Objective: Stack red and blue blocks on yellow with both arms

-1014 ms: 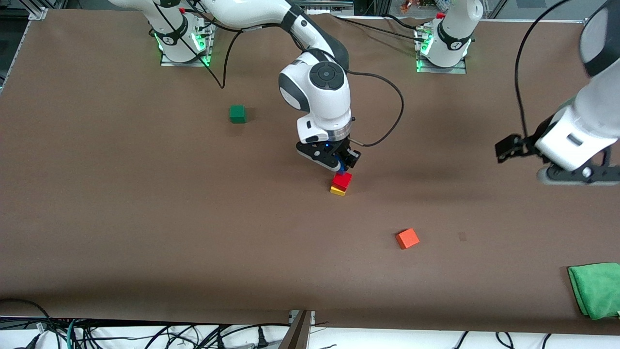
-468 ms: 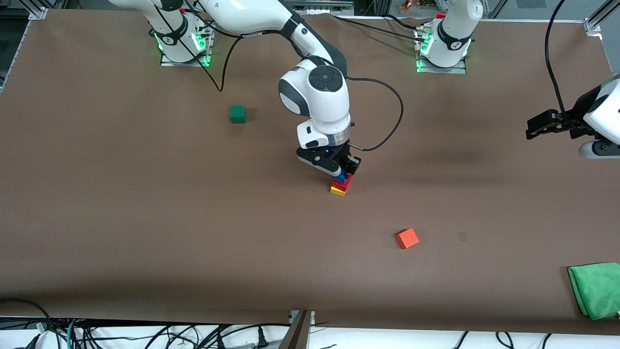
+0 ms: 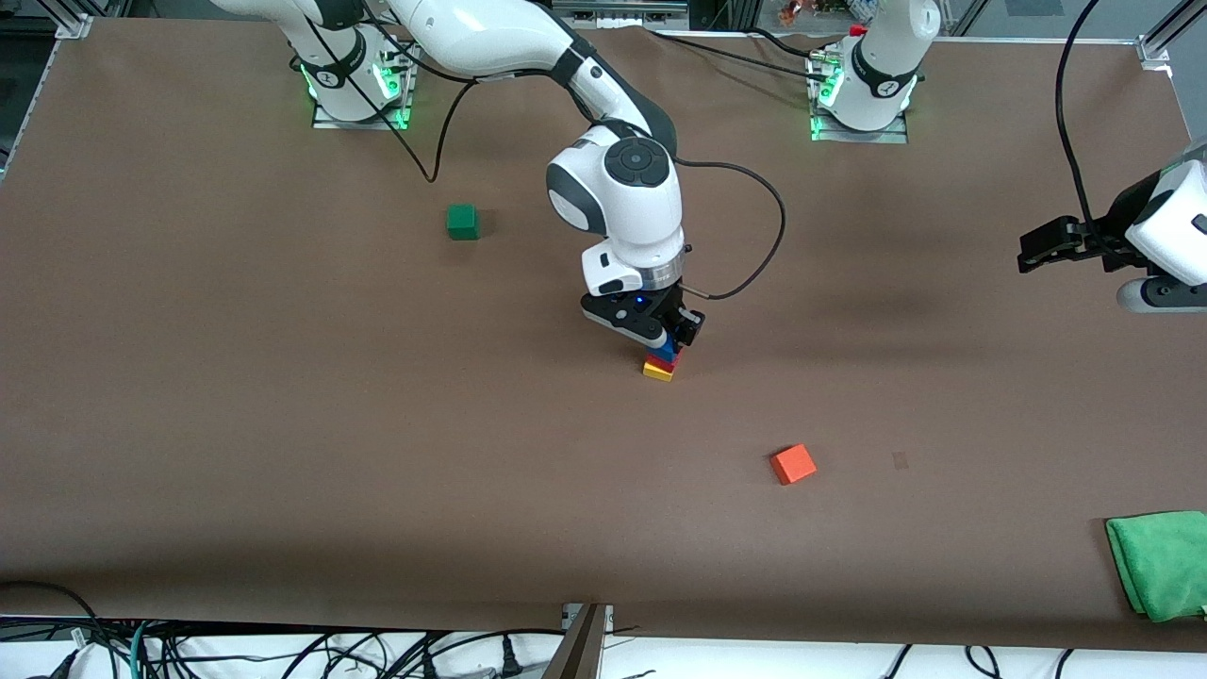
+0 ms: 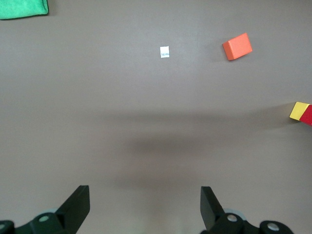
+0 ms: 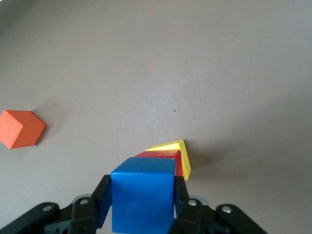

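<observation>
The yellow cube point(image 3: 658, 372) sits mid-table with the red block point(image 3: 665, 362) stacked on it. My right gripper point(image 3: 671, 341) is shut on the blue block point(image 3: 667, 352) and holds it right over the red block; I cannot tell if they touch. In the right wrist view the blue block point(image 5: 143, 200) fills the space between the fingers point(image 5: 181, 195), with the red block point(image 5: 163, 158) and the yellow cube point(image 5: 178, 151) under it. My left gripper point(image 3: 1037, 250) is open and empty, up over the left arm's end of the table. Its view shows the gripper point(image 4: 145, 200) and the yellow cube point(image 4: 299, 110).
An orange cube point(image 3: 793, 464) lies nearer the front camera than the stack. A dark green cube point(image 3: 462, 222) lies toward the right arm's base. A green cloth point(image 3: 1160, 561) lies at the front corner on the left arm's end. A small white tag point(image 4: 165, 51) lies on the table.
My right gripper has come down with the blue block, closing the gap to the red block. My left arm has pulled away toward its end of the table.
</observation>
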You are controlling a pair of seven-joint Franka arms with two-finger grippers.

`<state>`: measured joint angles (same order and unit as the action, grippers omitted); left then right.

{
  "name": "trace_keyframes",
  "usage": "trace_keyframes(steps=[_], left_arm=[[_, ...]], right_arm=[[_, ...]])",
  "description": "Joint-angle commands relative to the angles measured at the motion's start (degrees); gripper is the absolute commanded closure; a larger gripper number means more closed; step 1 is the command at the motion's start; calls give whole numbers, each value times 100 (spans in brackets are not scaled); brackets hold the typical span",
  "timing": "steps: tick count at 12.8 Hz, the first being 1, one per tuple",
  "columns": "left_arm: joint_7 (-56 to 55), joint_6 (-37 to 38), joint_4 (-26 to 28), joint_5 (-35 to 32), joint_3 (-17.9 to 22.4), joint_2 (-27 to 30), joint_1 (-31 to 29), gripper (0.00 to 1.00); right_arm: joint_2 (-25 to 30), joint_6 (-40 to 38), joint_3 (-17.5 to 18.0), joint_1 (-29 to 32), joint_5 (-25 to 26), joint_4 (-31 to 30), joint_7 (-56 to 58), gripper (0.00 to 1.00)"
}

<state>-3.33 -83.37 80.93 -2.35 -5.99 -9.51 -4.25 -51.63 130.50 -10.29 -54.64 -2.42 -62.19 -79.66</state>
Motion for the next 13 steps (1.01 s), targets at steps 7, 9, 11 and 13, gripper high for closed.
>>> trace_keyframes(steps=[7, 9, 11, 13], left_arm=[[95, -48, 28, 51, 10, 54, -15, 0], [87, -48, 20, 51, 10, 54, -15, 0], [87, -57, 20, 51, 2, 54, -15, 0], [87, -57, 20, 51, 10, 54, -15, 0]], right_arm=[[-110, -42, 9, 32, 111, 251, -120, 0], [-102, -112, -17, 32, 110, 251, -112, 0], [29, -401, -78, 59, 110, 260, -33, 0], [380, -901, -105, 181, 102, 251, 282, 0]])
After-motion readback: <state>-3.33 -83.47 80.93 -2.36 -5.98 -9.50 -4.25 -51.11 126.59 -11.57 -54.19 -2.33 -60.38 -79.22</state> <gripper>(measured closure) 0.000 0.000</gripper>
